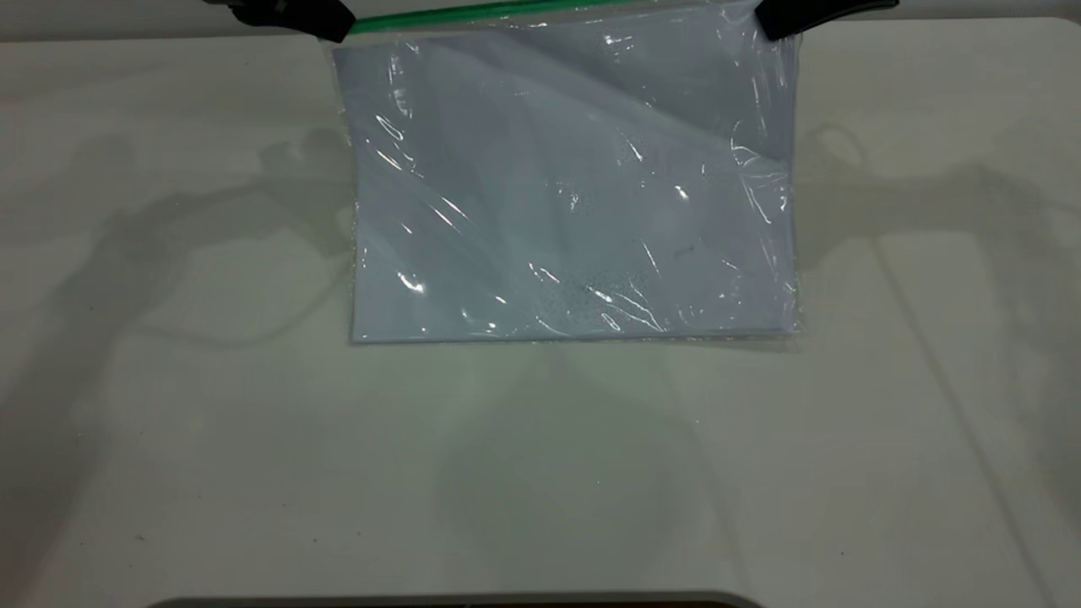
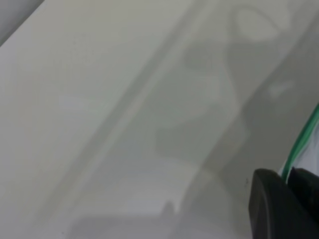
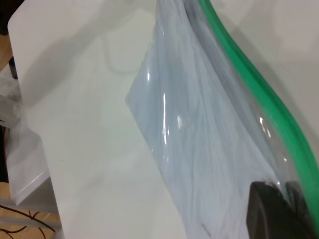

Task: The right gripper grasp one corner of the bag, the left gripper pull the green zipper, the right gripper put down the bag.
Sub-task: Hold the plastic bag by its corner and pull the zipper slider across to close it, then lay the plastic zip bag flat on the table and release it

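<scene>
The large clear plastic bag [image 1: 574, 194] (white paper sheets inside) hangs above the white table [image 1: 169, 422] by its 2 top corners, its bright green zipper [image 1: 473, 14] uppermost, the plain black left gripper [image 1: 331, 27] pinching the zipper end and the black tapered right gripper [image 1: 773, 24] pinching the opposite corner.

Left gripper [image 1: 325, 25] and right gripper [image 1: 773, 21] raised at far edge, jaws clamped.
</scene>
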Available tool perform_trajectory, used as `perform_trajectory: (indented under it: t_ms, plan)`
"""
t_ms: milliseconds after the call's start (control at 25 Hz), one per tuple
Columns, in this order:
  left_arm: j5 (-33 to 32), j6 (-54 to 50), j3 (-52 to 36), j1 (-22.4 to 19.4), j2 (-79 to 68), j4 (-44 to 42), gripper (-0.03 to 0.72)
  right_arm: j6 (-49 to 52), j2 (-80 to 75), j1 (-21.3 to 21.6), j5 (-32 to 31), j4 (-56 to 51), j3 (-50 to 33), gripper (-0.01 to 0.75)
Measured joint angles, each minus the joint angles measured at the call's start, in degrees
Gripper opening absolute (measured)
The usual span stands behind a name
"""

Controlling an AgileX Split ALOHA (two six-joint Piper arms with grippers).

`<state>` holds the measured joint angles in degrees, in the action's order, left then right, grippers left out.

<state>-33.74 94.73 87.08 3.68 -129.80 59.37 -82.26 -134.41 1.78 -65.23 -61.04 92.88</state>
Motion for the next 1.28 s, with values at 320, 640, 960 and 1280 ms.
perform_trajectory:
  t_ms: [320,640,960,1280]
  plan:
    - [0.5,-1.7,0.0,1.1,0.1,0.5,0.287,-1.5,0.0,-0.2,2.7,1.5,0.0,0.119]
    - [-6.4,-12.0,0.0,1.6,6.0,0.2,0.483,1.9,0.4,-0.7,3.3,1.6,0.0,0.476]
    - [-13.6,-22.6,0.0,1.6,22.7,-4.5,0.484,11.9,14.6,-0.7,-1.8,7.0,0.0,0.506]
    - [-19.2,-45.0,0.0,1.6,44.6,-26.1,0.484,30.5,42.4,-0.7,-4.8,17.3,0.0,0.475]
